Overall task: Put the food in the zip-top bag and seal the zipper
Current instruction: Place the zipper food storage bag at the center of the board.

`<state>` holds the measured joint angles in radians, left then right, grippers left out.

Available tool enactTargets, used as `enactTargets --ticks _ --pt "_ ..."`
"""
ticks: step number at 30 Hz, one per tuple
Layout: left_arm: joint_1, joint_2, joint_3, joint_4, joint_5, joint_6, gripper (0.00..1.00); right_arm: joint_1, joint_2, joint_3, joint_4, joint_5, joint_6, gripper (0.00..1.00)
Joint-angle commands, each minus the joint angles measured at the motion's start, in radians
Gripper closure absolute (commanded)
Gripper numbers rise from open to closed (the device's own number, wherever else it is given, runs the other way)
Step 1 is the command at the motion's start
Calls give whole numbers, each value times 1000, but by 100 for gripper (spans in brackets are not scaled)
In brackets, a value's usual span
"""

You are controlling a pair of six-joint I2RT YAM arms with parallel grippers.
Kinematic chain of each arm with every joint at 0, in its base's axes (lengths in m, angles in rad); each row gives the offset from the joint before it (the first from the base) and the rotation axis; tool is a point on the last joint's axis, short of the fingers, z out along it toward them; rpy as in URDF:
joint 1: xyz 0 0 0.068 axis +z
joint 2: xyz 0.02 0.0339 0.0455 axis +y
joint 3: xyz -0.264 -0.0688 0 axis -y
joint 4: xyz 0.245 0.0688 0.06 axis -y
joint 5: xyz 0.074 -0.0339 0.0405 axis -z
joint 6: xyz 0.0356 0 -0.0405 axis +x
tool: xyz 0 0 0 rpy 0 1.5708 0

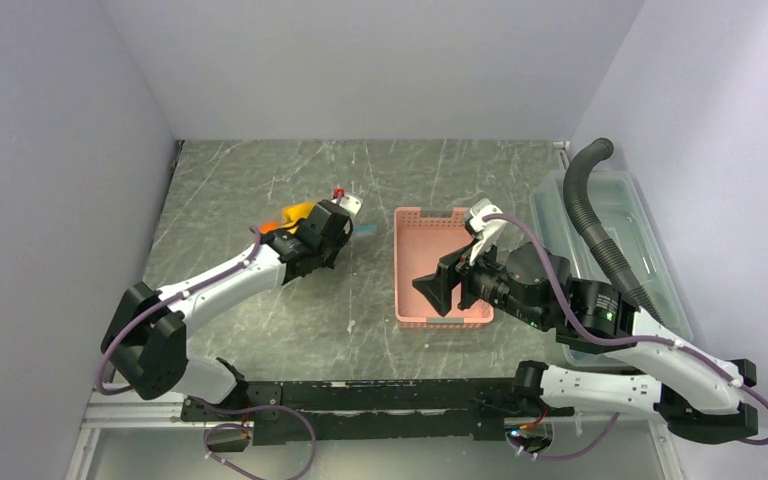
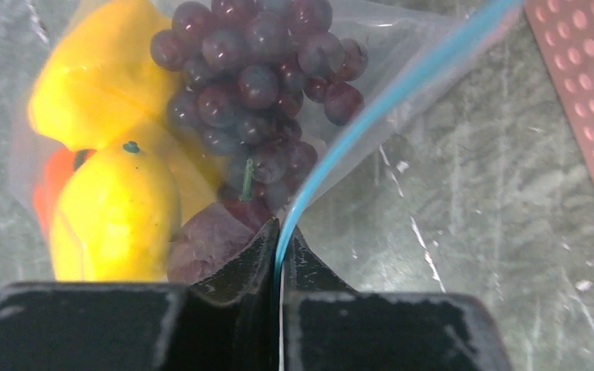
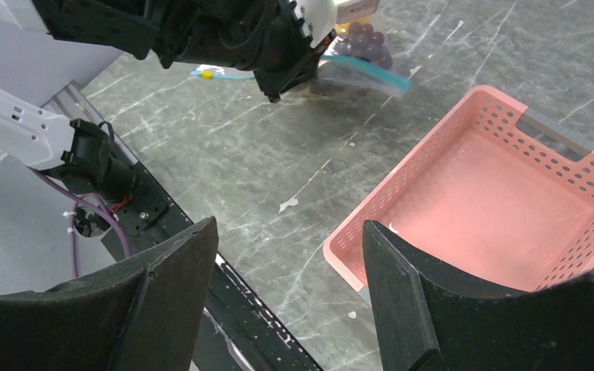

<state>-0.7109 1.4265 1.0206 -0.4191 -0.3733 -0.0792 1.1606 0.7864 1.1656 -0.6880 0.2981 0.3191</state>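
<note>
The clear zip-top bag (image 2: 371, 69) lies on the table left of the pink basket and holds the food: yellow pieces (image 2: 112, 216), an orange fruit (image 2: 50, 185) and dark grapes (image 2: 255, 85). Its teal-blue zipper (image 2: 371, 116) runs up to the right. My left gripper (image 2: 278, 239) is shut on the zipper strip partway along it. From above, the left gripper (image 1: 332, 226) covers most of the bag; orange and yellow fruit (image 1: 292, 214) peek out. My right gripper (image 3: 290, 255) is open and empty, held above the basket.
An empty pink perforated basket (image 1: 410, 270) stands in the middle of the table, and also shows in the right wrist view (image 3: 510, 224). A rigid clear bin (image 1: 625, 200) with a black hose (image 1: 585, 200) over it sits at the right.
</note>
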Motion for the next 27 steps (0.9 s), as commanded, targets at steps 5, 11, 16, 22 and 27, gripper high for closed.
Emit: enactTargets --ticks 5,11,16,22,27 --pt "-24 -93 -39 -69 175 -145 72 -3 32 7 35 22 9 27" --pt "-55 -174 -84 -73 231 -201 65 -3 42 10 35 26 14 27" --pt "-79 -293 -120 -74 275 -255 59 -4 43 15 29 32 16 27" --pt "-84 -383 -82 -132 268 -246 57 -4 47 17 33 34 17 26" --pt "-83 -385 -15 -192 193 -219 56 -4 50 14 38 29 25 26"
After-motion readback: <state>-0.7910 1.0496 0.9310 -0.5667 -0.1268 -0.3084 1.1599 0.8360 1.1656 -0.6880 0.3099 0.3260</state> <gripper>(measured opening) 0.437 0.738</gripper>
